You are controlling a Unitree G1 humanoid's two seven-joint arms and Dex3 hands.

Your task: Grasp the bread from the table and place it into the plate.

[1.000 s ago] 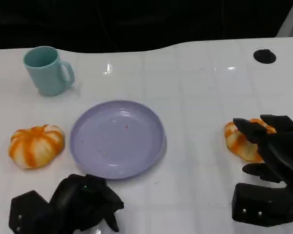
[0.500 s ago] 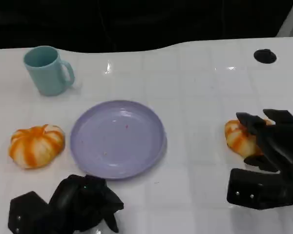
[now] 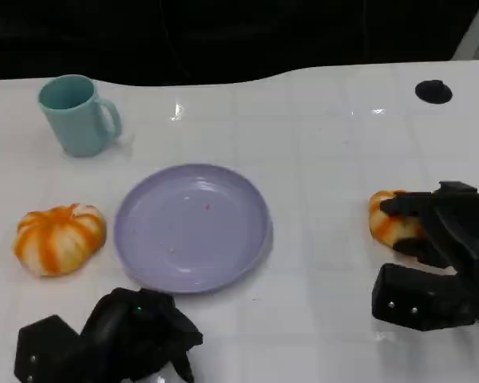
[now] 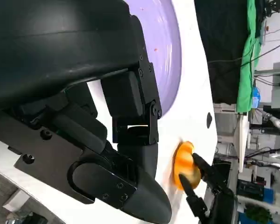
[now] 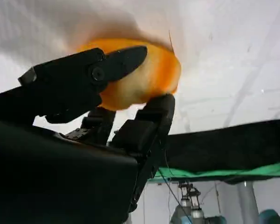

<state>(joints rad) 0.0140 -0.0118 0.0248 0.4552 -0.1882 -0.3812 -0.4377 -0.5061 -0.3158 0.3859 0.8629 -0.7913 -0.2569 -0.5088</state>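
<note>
Looking down from the head view, we see our right hand (image 3: 435,239) near the right edge of the white table (image 3: 319,159), its fingers wrapped over an orange-striped bread (image 3: 389,219) that lies there, well apart from the lavender plate (image 3: 191,227) at the table's middle. A second bread (image 3: 60,238) lies near the left edge, just beside the plate, and a teal mug (image 3: 78,116) stands toward the far left corner. Our left hand (image 3: 132,335) rests at the near edge, fingers curled in, holding nothing.

From the left wrist view, our left hand's curled fingers (image 4: 130,116) lie before the plate (image 4: 170,56), with the bread (image 4: 184,165) and our right hand's fingertips (image 4: 203,170) beyond.

From the right wrist view, our fingers (image 5: 98,74) close around the bread (image 5: 149,77), pressing it on both sides.
</note>
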